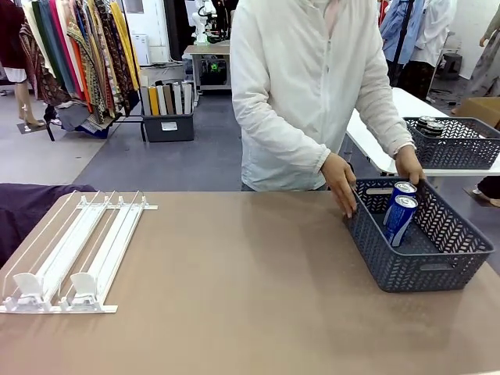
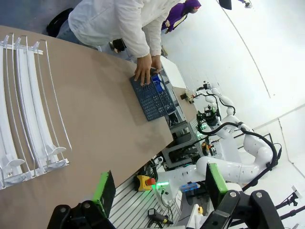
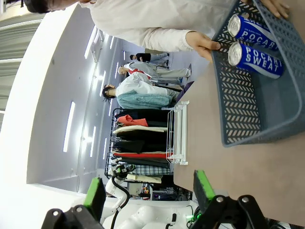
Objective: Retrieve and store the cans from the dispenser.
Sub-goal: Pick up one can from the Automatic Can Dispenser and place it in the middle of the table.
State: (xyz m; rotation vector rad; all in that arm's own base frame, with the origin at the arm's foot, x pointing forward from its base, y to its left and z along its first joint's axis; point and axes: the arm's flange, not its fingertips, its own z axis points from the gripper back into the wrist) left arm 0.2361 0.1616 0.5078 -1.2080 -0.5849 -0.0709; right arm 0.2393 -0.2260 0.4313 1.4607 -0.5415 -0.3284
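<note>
Two blue Pocari cans (image 1: pixel 401 212) lean upright in the far corner of a dark grey basket (image 1: pixel 422 269) at the table's right. The white dispenser (image 1: pixel 74 250) lies at the left, its lanes bare and its pusher blocks at the near end. In the left wrist view my left gripper (image 2: pixel 159 186) is open, well above the table's near edge, with the dispenser (image 2: pixel 28 109) nearer and the basket (image 2: pixel 150 102) farther off. My right gripper (image 3: pixel 148 191) is open too, apart from the basket (image 3: pixel 238 105), where the cans (image 3: pixel 255 59) show.
A person stands at the far side with one hand (image 1: pixel 341 183) on the basket's left rim and the other hand (image 1: pixel 408 164) at its far rim. A second grey basket (image 1: pixel 453 144) with dark cans sits on a white table behind. Bare brown tabletop lies between dispenser and basket.
</note>
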